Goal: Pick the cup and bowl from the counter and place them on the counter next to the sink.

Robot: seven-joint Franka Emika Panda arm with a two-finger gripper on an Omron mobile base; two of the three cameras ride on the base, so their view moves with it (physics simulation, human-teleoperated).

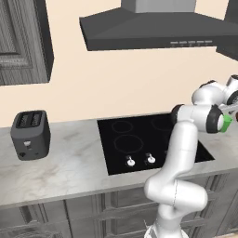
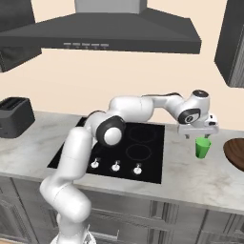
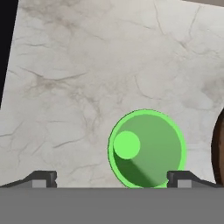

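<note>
The counter (image 2: 190, 183), pale marbled stone, carries the bowl (image 2: 236, 153) and the cup (image 2: 203, 147) to the right of the black cooktop (image 2: 128, 148).

The bowl, dark brown and wide, lies at the right edge of the right base view, just beside the small green cup and apart from it. The cup stands upright, its mouth open upward, directly under the gripper (image 2: 202, 135). In the hand view the cup (image 3: 147, 148) sits between the two fingertips (image 3: 43, 178), a little toward the right one, and the bowl's edge (image 3: 218, 151) is further right. The jaws stand wide apart, holding nothing. I judge the next move is straight down along the cup's vertical axis, after a small shift to center it.
</note>
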